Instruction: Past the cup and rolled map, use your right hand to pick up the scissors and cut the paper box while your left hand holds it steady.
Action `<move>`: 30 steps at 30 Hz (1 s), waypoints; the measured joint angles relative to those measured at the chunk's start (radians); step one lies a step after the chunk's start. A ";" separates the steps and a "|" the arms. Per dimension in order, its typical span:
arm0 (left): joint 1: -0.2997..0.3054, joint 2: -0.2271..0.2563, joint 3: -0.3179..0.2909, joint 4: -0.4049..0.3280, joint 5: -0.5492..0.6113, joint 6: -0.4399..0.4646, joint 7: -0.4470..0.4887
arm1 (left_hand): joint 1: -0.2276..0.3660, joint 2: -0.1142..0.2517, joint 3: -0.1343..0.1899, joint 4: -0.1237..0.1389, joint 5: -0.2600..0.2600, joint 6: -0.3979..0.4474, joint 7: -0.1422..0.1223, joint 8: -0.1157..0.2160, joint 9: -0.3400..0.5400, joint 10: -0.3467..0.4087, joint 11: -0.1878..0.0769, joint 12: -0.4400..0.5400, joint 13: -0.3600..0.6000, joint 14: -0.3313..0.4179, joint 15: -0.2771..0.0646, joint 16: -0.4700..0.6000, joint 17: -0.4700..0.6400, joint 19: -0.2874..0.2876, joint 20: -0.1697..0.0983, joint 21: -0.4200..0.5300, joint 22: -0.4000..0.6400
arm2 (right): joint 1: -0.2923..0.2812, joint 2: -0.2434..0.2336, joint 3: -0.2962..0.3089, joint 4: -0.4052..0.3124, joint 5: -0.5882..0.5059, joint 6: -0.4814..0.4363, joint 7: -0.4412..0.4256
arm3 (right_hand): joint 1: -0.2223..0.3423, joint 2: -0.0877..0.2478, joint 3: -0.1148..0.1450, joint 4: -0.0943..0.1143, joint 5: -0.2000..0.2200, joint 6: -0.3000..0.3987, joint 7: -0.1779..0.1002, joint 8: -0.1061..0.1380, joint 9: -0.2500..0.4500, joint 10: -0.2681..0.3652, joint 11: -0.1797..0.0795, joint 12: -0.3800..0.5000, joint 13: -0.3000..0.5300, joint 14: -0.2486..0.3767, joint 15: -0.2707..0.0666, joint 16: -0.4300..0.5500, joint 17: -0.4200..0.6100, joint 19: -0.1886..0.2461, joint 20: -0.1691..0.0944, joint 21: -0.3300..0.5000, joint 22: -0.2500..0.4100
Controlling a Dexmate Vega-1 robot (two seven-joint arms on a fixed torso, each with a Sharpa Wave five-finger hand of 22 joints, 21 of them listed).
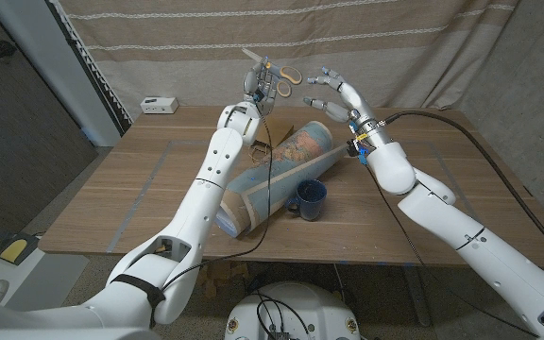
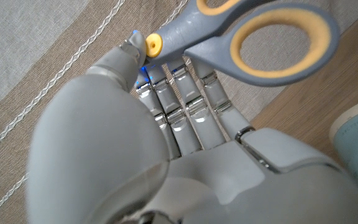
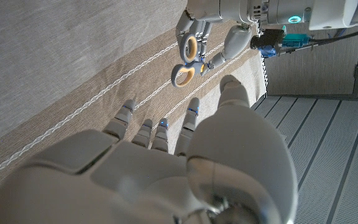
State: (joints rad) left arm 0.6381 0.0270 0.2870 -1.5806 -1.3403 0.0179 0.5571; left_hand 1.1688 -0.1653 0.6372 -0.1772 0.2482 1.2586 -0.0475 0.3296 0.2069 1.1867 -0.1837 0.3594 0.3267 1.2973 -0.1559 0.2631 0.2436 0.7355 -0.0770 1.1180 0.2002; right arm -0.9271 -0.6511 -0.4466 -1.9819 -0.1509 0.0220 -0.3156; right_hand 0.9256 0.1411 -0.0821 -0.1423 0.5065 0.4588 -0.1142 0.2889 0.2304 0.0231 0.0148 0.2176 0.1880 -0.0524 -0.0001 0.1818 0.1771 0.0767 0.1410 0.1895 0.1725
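Observation:
My left hand (image 1: 256, 83) is raised above the table's far edge and holds the scissors (image 1: 284, 79), which have grey handles with yellow lining. In the left wrist view the fingers (image 2: 185, 93) lie behind a handle loop of the scissors (image 2: 263, 37) and the thumb presses near the pivot. My right hand (image 1: 331, 90) hovers just right of the scissors with its fingers spread and nothing in it. The right wrist view shows that hand (image 3: 166, 162) facing the left hand (image 3: 210, 15) and the scissors (image 3: 188, 59). The rolled map (image 1: 286, 170) lies on the table with the dark blue cup (image 1: 311, 198) beside it.
A small white device (image 1: 159, 104) sits at the table's (image 1: 130, 198) back left corner. A striped beige curtain (image 1: 395, 38) hangs close behind the table. A brown object (image 1: 262, 149) shows partly behind my left forearm, above the roll.

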 measured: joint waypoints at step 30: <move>0.010 -0.008 0.027 -0.012 -0.008 0.024 -0.022 | 0.000 0.000 0.005 -0.003 0.000 0.004 -0.004 0.005 0.005 -0.002 0.002 0.000 0.001 -0.002 -0.002 0.003 0.000 0.000 0.000 0.000 0.000 | -0.010 0.014 -0.015 -0.031 -0.040 -0.117 -0.047 | 0.027 0.005 0.010 0.002 0.004 -0.027 0.027 -0.012 0.009 -0.052 0.044 -0.014 0.000 -0.077 0.041 -0.012 0.000 -0.022 -0.003 0.000 0.000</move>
State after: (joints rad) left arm 0.6480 0.0192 0.3137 -1.5927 -1.3482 0.0421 0.5355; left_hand 1.1689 -0.1654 0.6425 -0.1806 0.2480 1.2630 -0.0519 0.3347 0.2114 1.1851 -0.1817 0.3594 0.3274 1.2956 -0.1575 0.2664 0.2440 0.7355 -0.0770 1.1180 0.2002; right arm -0.9370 -0.6368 -0.4616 -2.0133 -0.1909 -0.0954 -0.3630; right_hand 0.9521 0.1460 -0.0721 -0.1401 0.5108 0.4315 -0.0871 0.2771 0.2397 -0.0290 0.0591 0.2034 0.1880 -0.1293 0.0409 0.1700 0.1772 0.0552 0.1377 0.1895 0.1725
